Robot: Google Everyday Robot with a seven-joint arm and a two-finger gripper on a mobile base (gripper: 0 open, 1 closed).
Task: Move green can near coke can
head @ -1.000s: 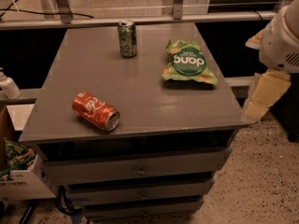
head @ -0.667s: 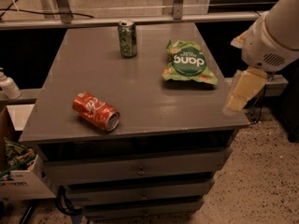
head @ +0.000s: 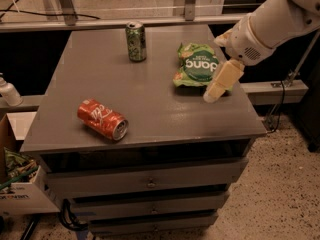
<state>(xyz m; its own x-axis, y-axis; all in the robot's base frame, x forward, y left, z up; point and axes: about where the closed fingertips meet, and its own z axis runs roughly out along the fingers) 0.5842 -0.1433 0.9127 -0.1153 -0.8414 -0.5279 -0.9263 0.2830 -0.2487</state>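
Observation:
The green can [head: 136, 42] stands upright near the far edge of the grey table [head: 150, 91], left of centre. The coke can [head: 102, 119] lies on its side near the front left corner, its silver end facing front right. My gripper [head: 216, 90] hangs from the white arm [head: 270, 24] over the right side of the table, just in front of the right edge of a green chip bag [head: 196, 64]. It is well to the right of the green can and holds nothing that I can see.
The table is a cabinet with drawers [head: 150, 184] below. A white bottle [head: 8, 92] and a cardboard box [head: 17, 194] sit at the left. A metal frame [head: 65, 4] runs behind the table. A cable [head: 280, 109] hangs at the right.
The arm has swung left from beyond the table's right edge, and the gripper now hangs over the table surface beside the chip bag. The cans and the bag have not moved.

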